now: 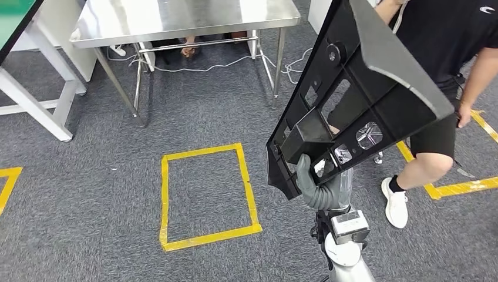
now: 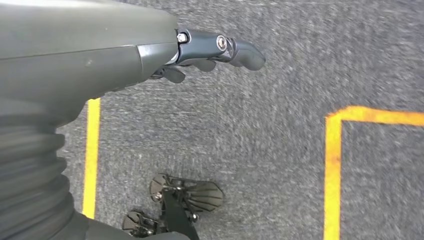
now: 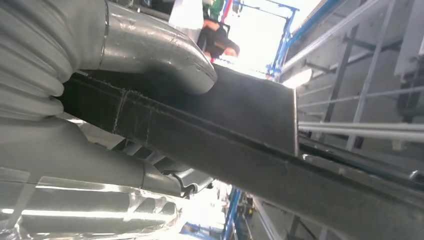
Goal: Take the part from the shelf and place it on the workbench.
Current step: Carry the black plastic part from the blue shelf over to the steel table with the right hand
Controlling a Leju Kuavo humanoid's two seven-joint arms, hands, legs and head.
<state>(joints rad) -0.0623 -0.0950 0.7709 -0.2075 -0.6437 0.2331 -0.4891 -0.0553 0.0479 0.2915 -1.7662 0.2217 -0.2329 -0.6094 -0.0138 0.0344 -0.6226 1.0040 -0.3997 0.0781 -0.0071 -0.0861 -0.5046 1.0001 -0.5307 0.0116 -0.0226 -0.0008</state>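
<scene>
Part [image 1: 358,88], a large black panel, is gripped at its lower edge by the right hand [image 1: 317,185] and held tilted high at right of frame, seemingly for carrying toward the steel workbench [image 1: 176,20] at upper left; the left hand [image 2: 210,55] is kept free, fingers loosely apart.

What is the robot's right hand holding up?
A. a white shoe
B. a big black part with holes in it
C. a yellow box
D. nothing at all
B: in the head view the right hand grips the lower edge of a big black part with cut-out holes, raised above the grey carpet; the right wrist view shows its fingers wrapped over the part's dark edge.
</scene>
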